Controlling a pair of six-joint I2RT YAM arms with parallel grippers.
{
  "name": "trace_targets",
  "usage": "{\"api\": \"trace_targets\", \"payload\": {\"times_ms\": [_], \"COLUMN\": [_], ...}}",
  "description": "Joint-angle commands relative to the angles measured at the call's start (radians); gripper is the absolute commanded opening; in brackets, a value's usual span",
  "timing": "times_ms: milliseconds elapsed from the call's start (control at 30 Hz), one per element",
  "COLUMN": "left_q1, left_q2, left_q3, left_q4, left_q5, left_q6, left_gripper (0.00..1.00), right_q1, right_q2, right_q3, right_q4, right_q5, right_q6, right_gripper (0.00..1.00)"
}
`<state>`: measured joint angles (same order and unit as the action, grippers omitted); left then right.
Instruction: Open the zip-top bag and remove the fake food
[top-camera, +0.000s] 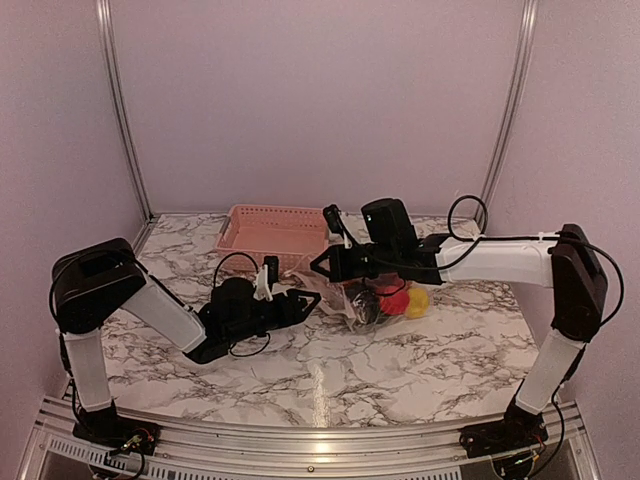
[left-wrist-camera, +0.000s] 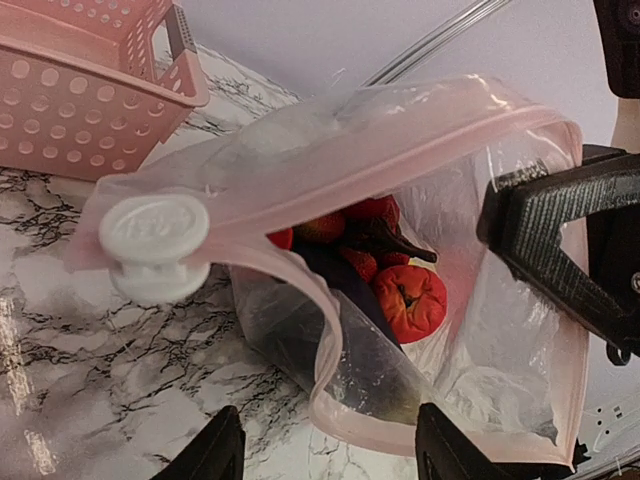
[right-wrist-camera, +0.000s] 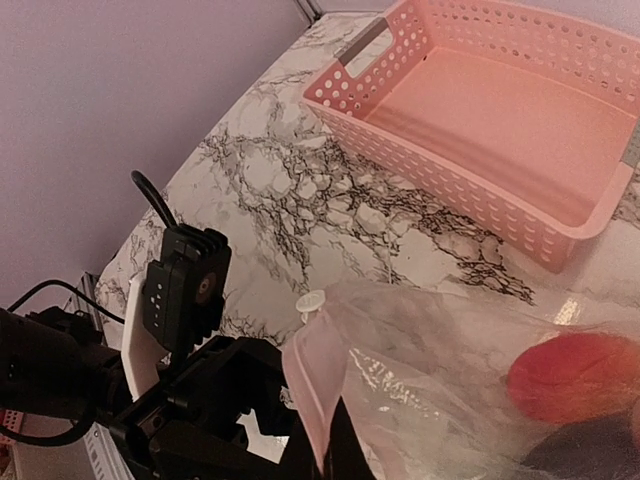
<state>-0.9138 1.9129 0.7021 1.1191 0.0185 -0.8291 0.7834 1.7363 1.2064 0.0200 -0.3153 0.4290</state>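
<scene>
Zip-top bag (left-wrist-camera: 500, 350) gapes open just off the near right corner of the pink basket (left-wrist-camera: 60, 110). The right gripper (top-camera: 322, 265) is clamped on one side of the mouth, with only one finger plain against the plastic. The left gripper (left-wrist-camera: 332, 440) has its jaws apart either side of the lower lip, only the tips showing at the frame edge. Fake food (left-wrist-camera: 408, 300) sits inside: red pieces are clear, the dark shapes beneath are hard to read.

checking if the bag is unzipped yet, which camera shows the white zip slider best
The left wrist view: the slider sits close and sharp at one end of the bag's pink strip, the mouth gaping beside it. The right wrist view shows the slider small, at the bag's corner. The top view cannot resolve it.
</scene>
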Motion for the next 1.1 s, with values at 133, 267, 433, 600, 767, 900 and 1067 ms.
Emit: {"api": "trace_targets", "payload": {"times_ms": [133,267,433,600,767,900,1067], "left_q1": [-0.015,-0.014,0.000,0.005,0.009,0.009,0.013], "left_q2": [0.136,0.147,0.094,0.016,-0.032,-0.047,-0.029], "left_q3": [0.124,0.123,0.050,-0.017,-0.013,-0.005,-0.004], "left_q4": [0.116,0.081,0.007,-0.153,-0.418,-0.479,-0.475], "left_q5": [0.057,0.047,0.011,-0.058,-0.144,-0.151,-0.121], "left_q6": [-0.079,-0.101,-0.129,-0.115,-0.104,-0.081,-0.086], "left_gripper": [0.49,0.26,0.00,0.00,0.00,0.00,0.00], "right_q1": [0.007,0.007,0.006,0.006,0.006,0.007,0.030], "right_q2": [-0.029,-0.030,-0.030,-0.035,-0.023,0.017,0.106], "right_q3": [-0.015,-0.010,-0.007,-0.034,-0.075,-0.133,-0.143], "right_q4": [0.054,0.051,0.028,0.005,0.011,0.082,0.207], "right_q5": [-0.022,-0.023,-0.006,0.025,0.034,0.000,-0.094], "right_q6": [0.011,0.002,-0.020,-0.049,-0.057,-0.022,0.037], "right_gripper": [0.00,0.00,0.00,0.00,0.00,0.00,0.00]}}
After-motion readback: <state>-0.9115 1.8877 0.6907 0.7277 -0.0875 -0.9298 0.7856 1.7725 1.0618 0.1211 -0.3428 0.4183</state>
